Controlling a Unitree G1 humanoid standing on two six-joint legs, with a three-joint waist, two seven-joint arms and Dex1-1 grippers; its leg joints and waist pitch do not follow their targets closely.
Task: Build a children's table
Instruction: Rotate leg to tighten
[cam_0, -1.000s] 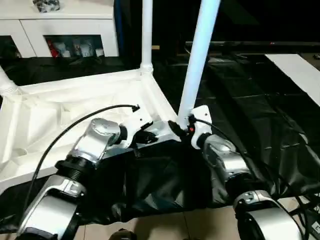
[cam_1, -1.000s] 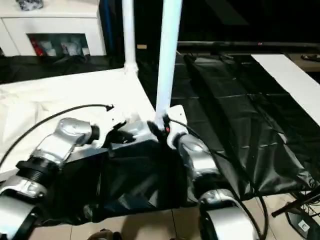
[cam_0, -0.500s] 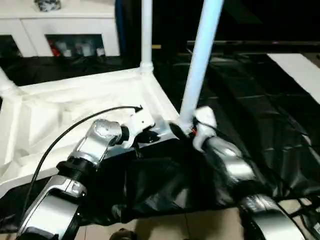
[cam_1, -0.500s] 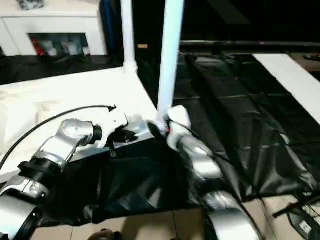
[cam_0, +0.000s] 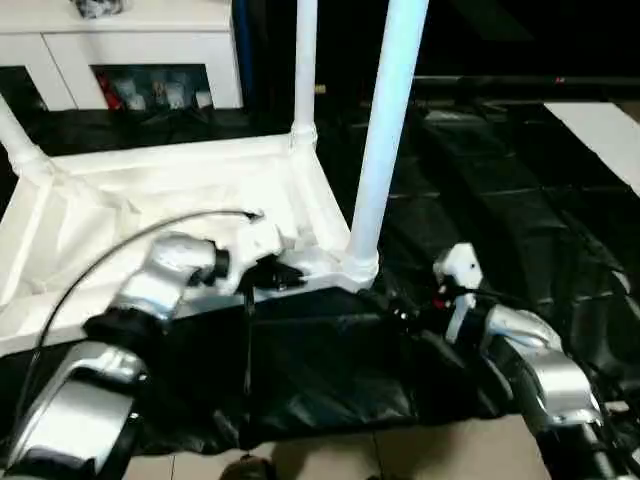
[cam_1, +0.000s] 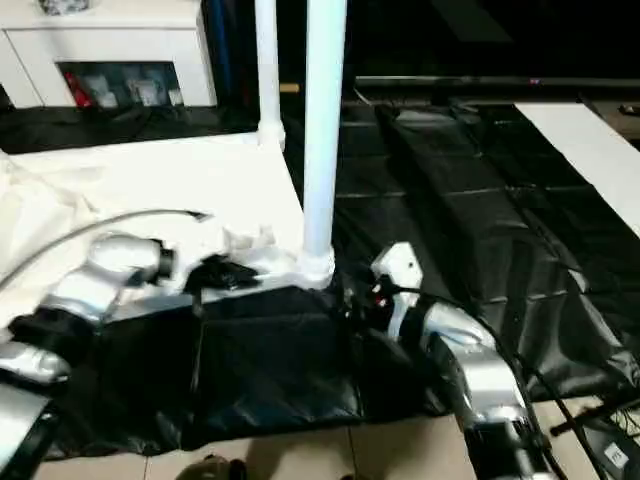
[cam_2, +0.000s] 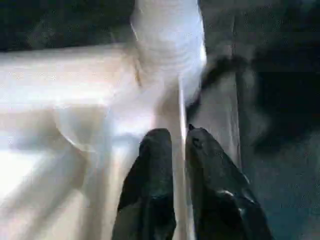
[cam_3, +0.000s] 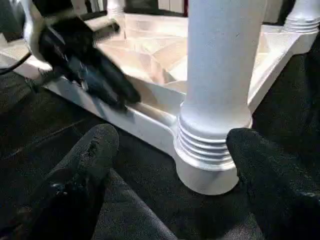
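Children's table (cam_0: 180, 190), all white plastic, lies upside down on the black-covered tabletop (cam_0: 520, 200), toward its left part, with its near long rim close to the tabletop's front edge. Its underside faces up and shows a shallow recessed panel with moulded ribs inside a raised rim. Rounded sockets sit at the corners, and legs stand upright in them: the near-right leg (cam_0: 385, 120) is a long tapering tube whose ribbed, flared foot sits in the corner socket (cam_3: 210, 150); the far-right leg (cam_0: 304, 60) rises behind it, and a third leg (cam_0: 18, 140) leans out at the far-left corner. The left claw (cam_2: 175, 145) rests over the table's near rim, just beside the near-right socket, its two black fingers (cam_2: 157, 165) closed on the thin rim, holding it between them. The right claw (cam_3: 175, 160) sits low over the black cover at the table's near-right corner, fingers spread wide on either side of the ribbed foot and clear of it. White cabinets (cam_0: 130, 50) stand beyond the tabletop's far-left corner.
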